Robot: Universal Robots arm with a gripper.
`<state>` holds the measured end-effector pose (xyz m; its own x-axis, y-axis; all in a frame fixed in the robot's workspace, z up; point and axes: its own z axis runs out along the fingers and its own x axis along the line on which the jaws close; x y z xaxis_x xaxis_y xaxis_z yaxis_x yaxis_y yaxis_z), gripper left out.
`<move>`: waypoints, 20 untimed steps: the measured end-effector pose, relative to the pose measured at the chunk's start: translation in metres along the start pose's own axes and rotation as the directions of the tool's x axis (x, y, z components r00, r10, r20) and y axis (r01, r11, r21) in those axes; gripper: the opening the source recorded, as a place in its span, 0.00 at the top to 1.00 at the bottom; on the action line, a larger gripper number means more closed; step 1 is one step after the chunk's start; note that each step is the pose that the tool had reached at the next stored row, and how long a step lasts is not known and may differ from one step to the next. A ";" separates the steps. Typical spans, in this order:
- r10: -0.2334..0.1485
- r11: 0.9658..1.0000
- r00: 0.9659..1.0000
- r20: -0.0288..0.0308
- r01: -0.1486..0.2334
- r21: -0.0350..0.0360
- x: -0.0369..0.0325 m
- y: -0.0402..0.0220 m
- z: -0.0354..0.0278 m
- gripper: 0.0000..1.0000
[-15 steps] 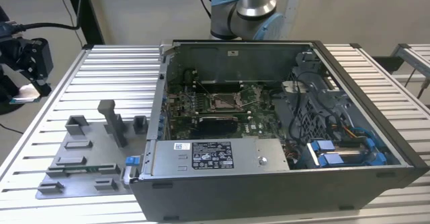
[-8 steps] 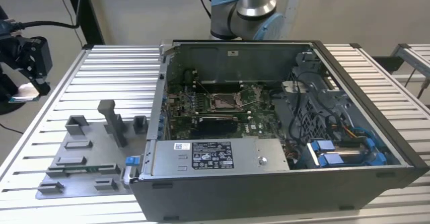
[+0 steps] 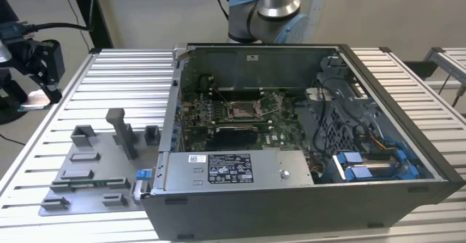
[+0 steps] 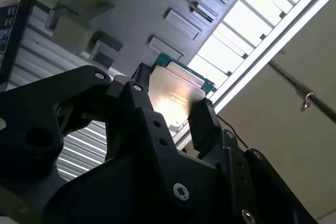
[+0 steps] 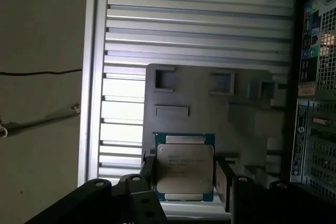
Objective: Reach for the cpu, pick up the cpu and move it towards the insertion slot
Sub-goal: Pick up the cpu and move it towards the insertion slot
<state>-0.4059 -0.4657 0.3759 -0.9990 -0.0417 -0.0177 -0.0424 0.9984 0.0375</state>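
Observation:
The cpu (image 5: 185, 167) is a flat square chip with a silvery face and a green rim. It sits between the two black fingers of my gripper (image 5: 185, 178), which is shut on its side edges. In the second wrist view the cpu (image 4: 175, 96) shines between the fingers (image 4: 206, 124). In the exterior view my gripper (image 3: 40, 100) hangs past the table's edge at the exterior view's left, with the cpu (image 3: 32, 107) held in the air. The insertion slot (image 3: 243, 110), a metal-framed socket with a dark centre, lies on the green board inside the open computer case (image 3: 291, 199), far from the gripper.
A grey fixture plate (image 3: 87, 184) with raised blocks lies on the slatted metal table (image 3: 124, 84) between the gripper and the case. The arm's base (image 3: 266, 13) stands behind the case. Cables and blue parts fill the case's side at the exterior view's right.

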 end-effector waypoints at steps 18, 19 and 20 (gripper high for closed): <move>0.000 1.000 1.000 -0.002 0.000 0.000 -0.0671 -0.0028 0.0011 1.00; 0.000 1.000 1.000 -0.002 0.000 0.000 -0.0712 -0.0030 0.0011 1.00; 0.000 1.000 1.000 -0.003 0.000 0.000 -0.0754 -0.0032 0.0011 1.00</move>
<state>-0.3304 -0.4657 0.3760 -0.9990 -0.0417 -0.0149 -0.0422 0.9984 0.0375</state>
